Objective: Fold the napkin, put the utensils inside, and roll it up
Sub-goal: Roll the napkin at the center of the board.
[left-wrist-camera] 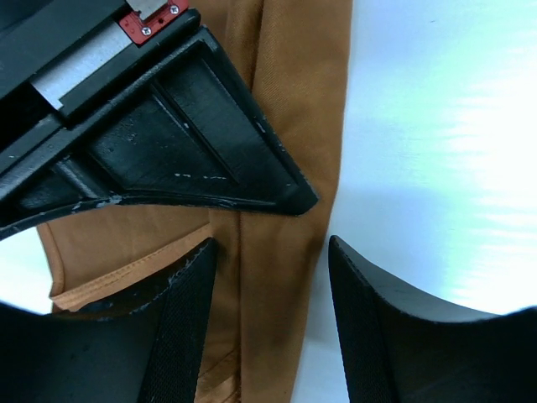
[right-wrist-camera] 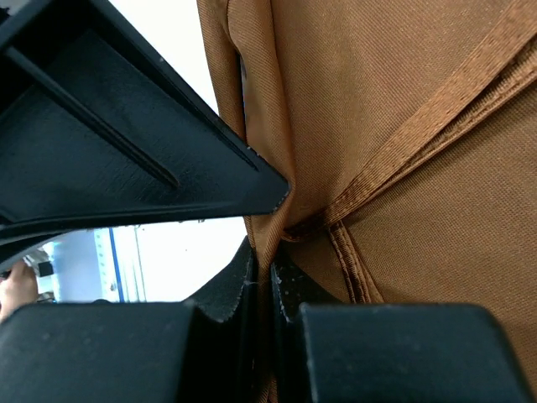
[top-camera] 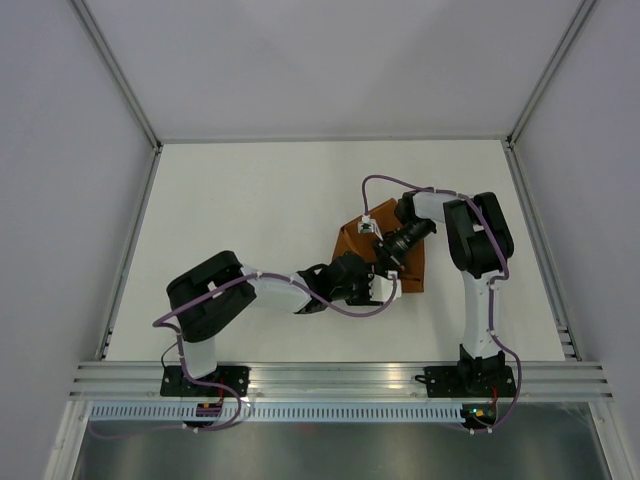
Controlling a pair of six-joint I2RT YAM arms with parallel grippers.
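L arm reaches low to the right across worktop (top-camera: 250,200) – claw (left-wrist-camera: 268,269) spread over napkin (left-wrist-camera: 289,126) edge. R arm bent inward, claw (right-wrist-camera: 262,269) pinching napkin fold.

The white worktop (top-camera: 260,210) is viewed from high above and behind the arm bases, looking down and forward, with both arms taken in whole. Each wrist view is set very near, looking down past the left fingers (left-wrist-camera: 180,336) or the right fingers (right-wrist-camera: 222,294) onto the rust-orange napkin (top-camera: 350,242). The napkin's folded edge is shared by all three views.
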